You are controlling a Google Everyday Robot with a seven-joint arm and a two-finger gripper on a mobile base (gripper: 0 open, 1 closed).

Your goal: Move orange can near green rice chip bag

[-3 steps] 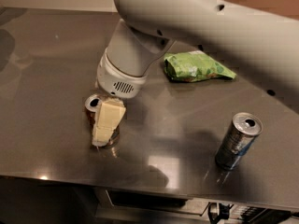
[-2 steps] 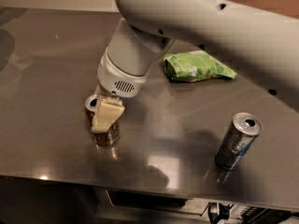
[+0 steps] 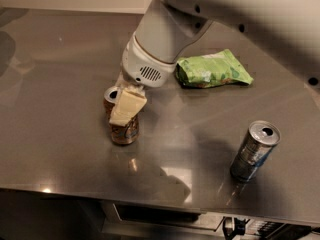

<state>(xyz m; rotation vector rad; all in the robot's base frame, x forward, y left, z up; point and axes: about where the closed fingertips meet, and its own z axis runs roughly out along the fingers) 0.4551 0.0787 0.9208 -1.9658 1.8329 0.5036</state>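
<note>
A: Where does the tool sit?

B: Left of centre on the worktop, right on the orange can. It covers the can's near side, with the arm coming down from the far right. It is clamped on the can, not only resting against it; the far side of the can is hidden.

A: So what could go wrong?

B: If the hold is loose, the can may slip or tip as it lifts. It is narrow and smooth, and the worktop looks slick, so a nudge might send it rolling. The hold also seems to sit high on the can, which would let the base swing.

A: And on the way over?

B: The green bag lies to the right and farther back, well apart from the can. The bag is soft and crinkled, so a low pass might shove it away. The blue can stands near right, off the direct line, so I judge it a lesser worry.

A: How does the orange can look?

B: Small, orange-brown and shiny, with a silver top showing at its upper left. It seems upright, base just off the worktop, undented as far as I see.
</note>
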